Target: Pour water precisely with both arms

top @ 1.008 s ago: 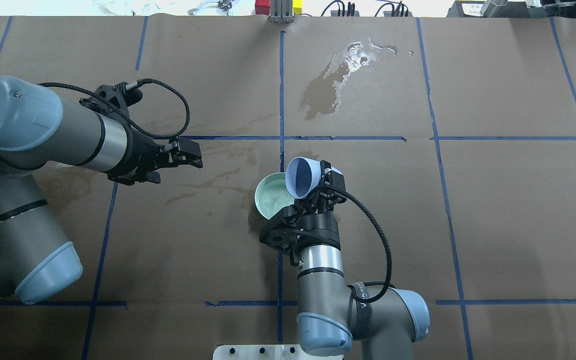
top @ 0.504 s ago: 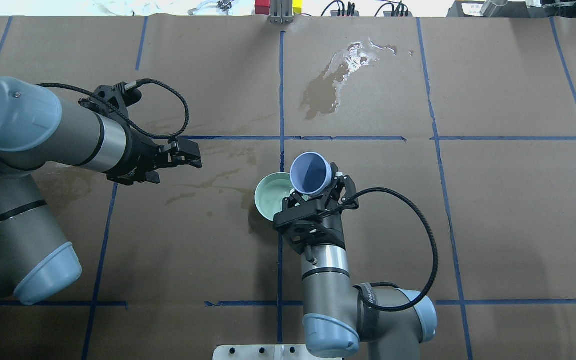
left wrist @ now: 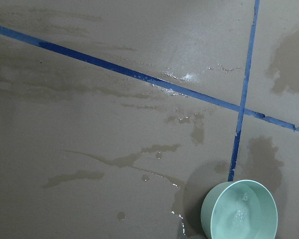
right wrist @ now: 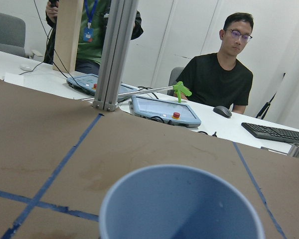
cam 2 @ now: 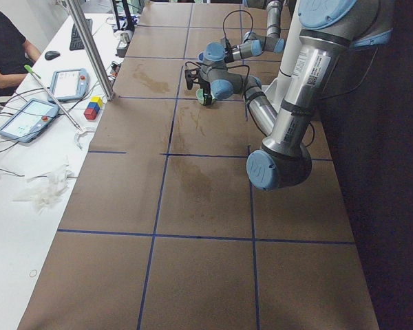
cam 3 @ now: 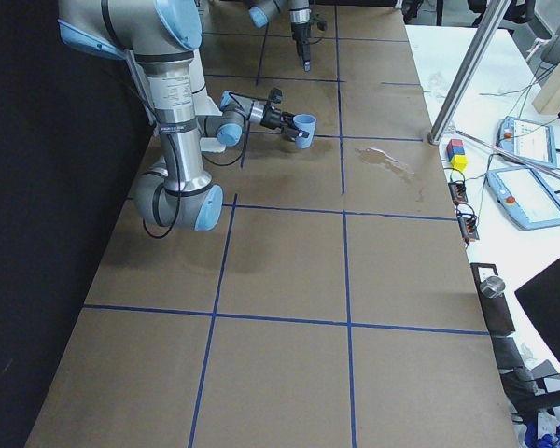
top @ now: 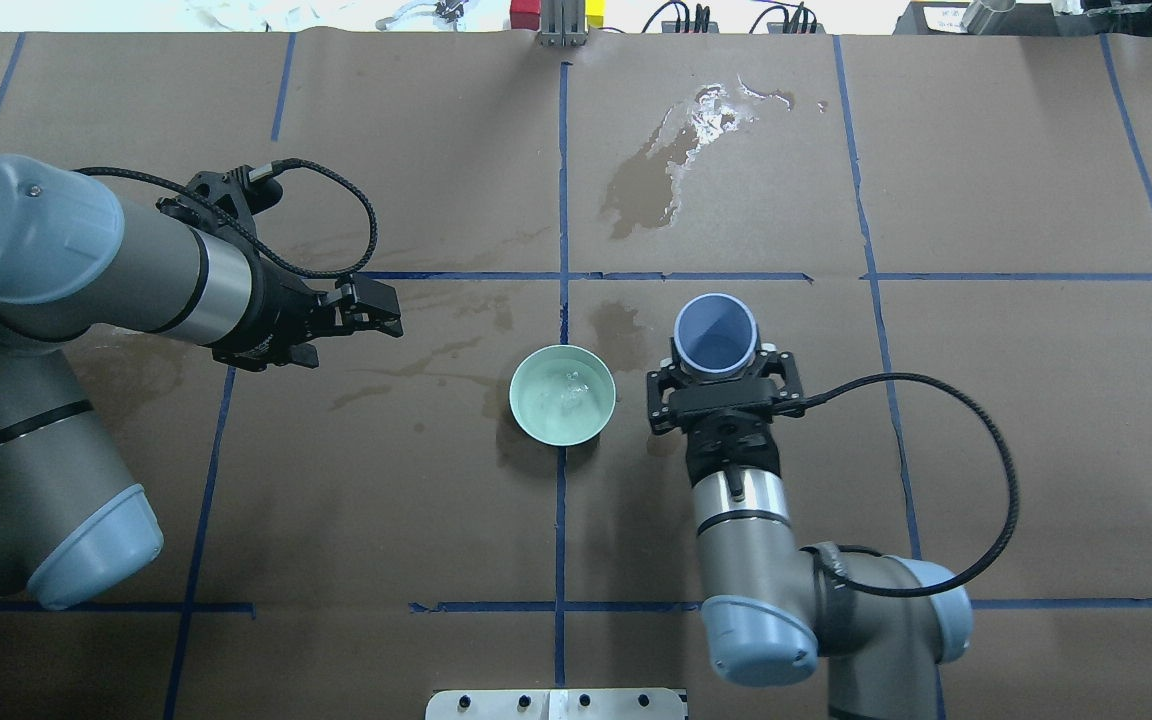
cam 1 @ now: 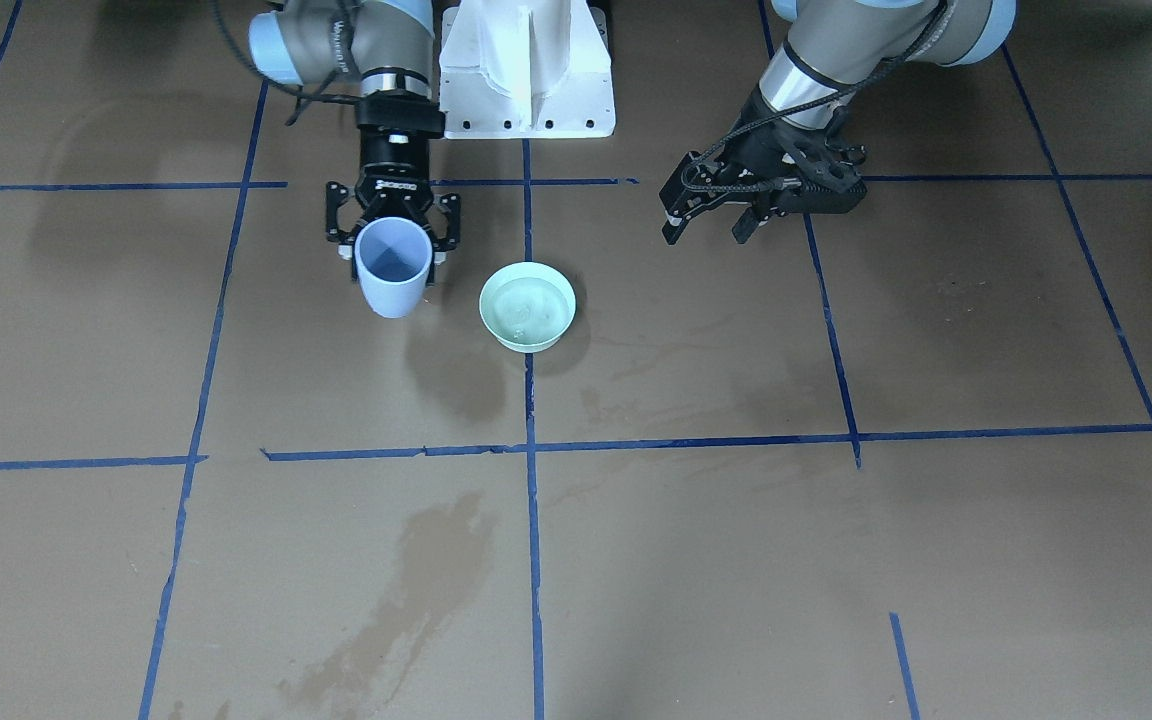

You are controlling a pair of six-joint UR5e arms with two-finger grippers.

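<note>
Overhead exterior view: the right arm [top: 741, 530] reaches out from the robot-side edge of the desk [top: 1036, 180], and its right pincer [top: 716, 362] is closed around a pale blue cup [top: 715, 333], one finger on either side of the cup's wall. The cup is held upright with its mouth facing up, just beside a mint-green bowl [top: 516, 410] but not touching it, on the side toward the desk's right end. The cup's base is clear of the desk.

The water [top: 566, 400] lies in the bowl as a clear, rippled surface. The bowl rests about midway between the desk's two ends, nearer the robot-side edge in the front-facing view. A wet, glinting puddle [top: 681, 150] spreads close to the far edge, and thinner damp streaks [top: 416, 365] mark the brown paper between the bowl and the left end.

The left arm [top: 136, 270] comes in from the left end. Its left pincer [top: 391, 312] hangs above the desk, well apart from the bowl, with its fingers spread and nothing between them.
</note>
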